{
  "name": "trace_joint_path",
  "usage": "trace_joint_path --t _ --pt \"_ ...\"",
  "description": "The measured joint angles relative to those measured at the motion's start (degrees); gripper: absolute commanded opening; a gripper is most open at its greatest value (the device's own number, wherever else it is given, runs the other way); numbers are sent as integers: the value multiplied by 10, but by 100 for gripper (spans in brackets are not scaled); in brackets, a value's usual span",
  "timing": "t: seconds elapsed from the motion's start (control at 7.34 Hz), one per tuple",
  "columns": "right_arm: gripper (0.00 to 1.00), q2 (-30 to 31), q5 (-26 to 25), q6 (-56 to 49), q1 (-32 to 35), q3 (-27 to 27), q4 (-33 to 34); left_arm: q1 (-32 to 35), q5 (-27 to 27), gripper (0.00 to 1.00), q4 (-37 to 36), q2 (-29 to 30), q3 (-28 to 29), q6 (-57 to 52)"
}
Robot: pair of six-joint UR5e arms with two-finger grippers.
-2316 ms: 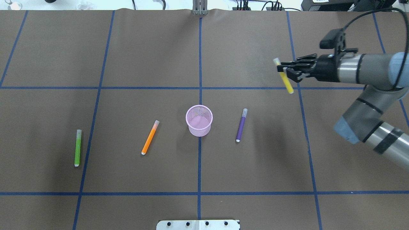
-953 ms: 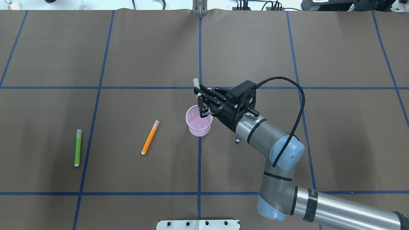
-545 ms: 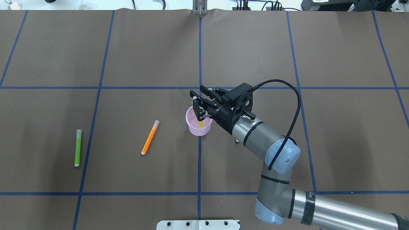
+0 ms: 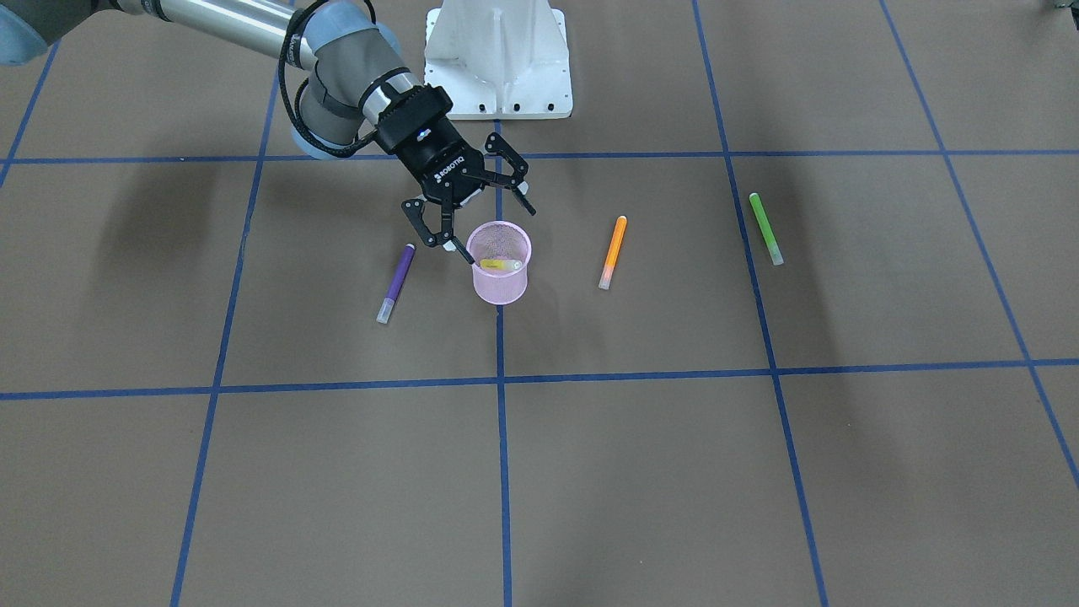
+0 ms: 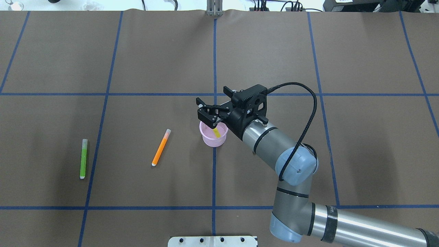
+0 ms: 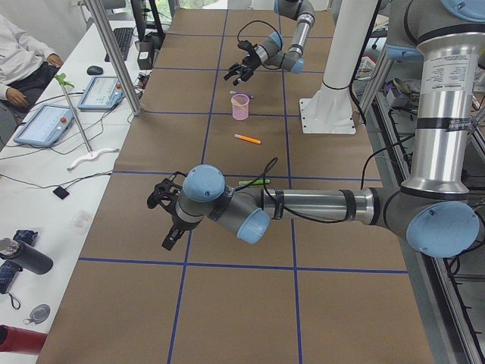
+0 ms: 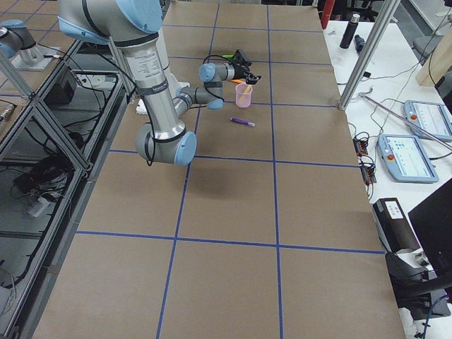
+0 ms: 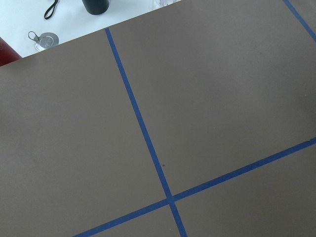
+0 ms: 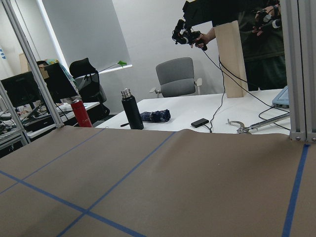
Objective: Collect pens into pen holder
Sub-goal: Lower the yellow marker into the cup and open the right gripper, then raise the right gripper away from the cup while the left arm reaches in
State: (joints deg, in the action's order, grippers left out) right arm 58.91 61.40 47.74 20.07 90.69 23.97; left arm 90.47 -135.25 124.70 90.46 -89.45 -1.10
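Observation:
The pink mesh pen holder [image 4: 501, 285] [image 5: 213, 140] stands at the table's middle. A yellow pen [image 4: 499, 265] [image 5: 217, 133] lies tilted inside it. My right gripper [image 4: 501, 236] [image 5: 214, 106] hovers just over the cup's rim, open and empty. A purple pen [image 4: 395, 282] lies beside the cup, under my right arm and mostly hidden in the overhead view. An orange pen [image 4: 612, 251] [image 5: 161, 147] and a green pen [image 4: 765, 228] [image 5: 83, 158] lie on the cup's other side. My left gripper [image 6: 165, 216] shows only in the exterior left view, high over the table; I cannot tell its state.
The white robot base [image 4: 497, 59] [image 5: 212, 241] stands at the table's edge by the robot. Blue tape lines grid the brown table. Operators' desks with tablets [image 6: 45, 125] and a metal post [image 6: 114, 53] border the far side.
My right gripper carried the yellow pen from the far right to above the cup, opened and let it go. The pen now sits inside the cup.

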Motion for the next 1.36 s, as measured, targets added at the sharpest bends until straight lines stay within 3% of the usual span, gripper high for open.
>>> trace_joint_path --t 0.27,0.41,0.68,0.95,1.36 --pt "99 -1 19 75 39 38 144 -38 0 100 29 -1 -4 31" --pt "99 0 84 87 81 51 219 -66 1 100 34 0 -16 90" --pt "99 8 289 92 185 61 345 -126 6 100 36 -2 -56 231" --pt "99 13 455 76 273 64 462 -209 50 100 29 -9 -98 372" --pt "100 38 587 14 369 65 553 -341 124 99 -50 -10 -143 501"
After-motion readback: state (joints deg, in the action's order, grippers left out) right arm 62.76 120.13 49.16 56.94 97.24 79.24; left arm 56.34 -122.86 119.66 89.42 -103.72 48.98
